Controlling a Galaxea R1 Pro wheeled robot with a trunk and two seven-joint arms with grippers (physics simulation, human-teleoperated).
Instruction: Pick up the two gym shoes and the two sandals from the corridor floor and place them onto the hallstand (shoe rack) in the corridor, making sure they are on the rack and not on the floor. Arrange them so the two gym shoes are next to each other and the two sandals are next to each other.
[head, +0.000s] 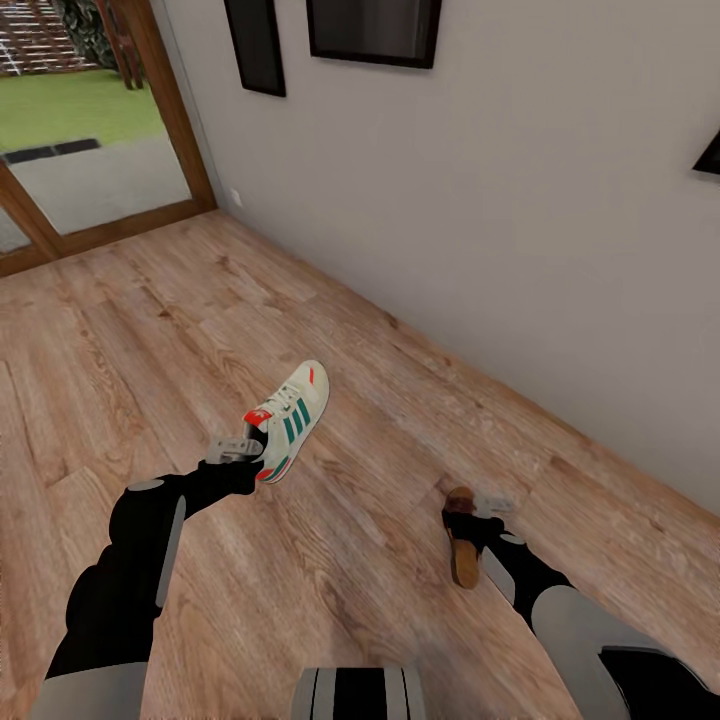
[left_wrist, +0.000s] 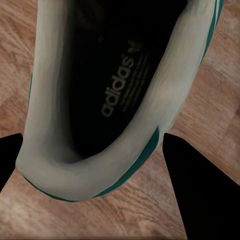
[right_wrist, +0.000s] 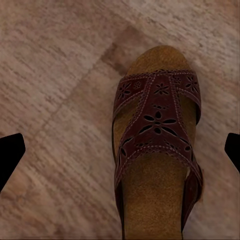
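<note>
- A pale grey wall (head: 520, 200) runs along the far edge of the planks.
- Dark-framed pictures (head: 373, 28) hang on it.
- A wood-framed glass door (head: 110, 150) shows grass (head: 70, 105) and pavement, with possibly steps beyond.

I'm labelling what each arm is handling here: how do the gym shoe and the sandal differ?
The gym shoe is cream-white with green stripes and red accents; the sandal is dark brown with a tan footbed. The gym shoe is closed and laced, while the sandal has an open toe and cut-out flower patterns. The gym shoe is at the left gripper, the sandal at the right gripper. Both are above the wood floor.
</note>
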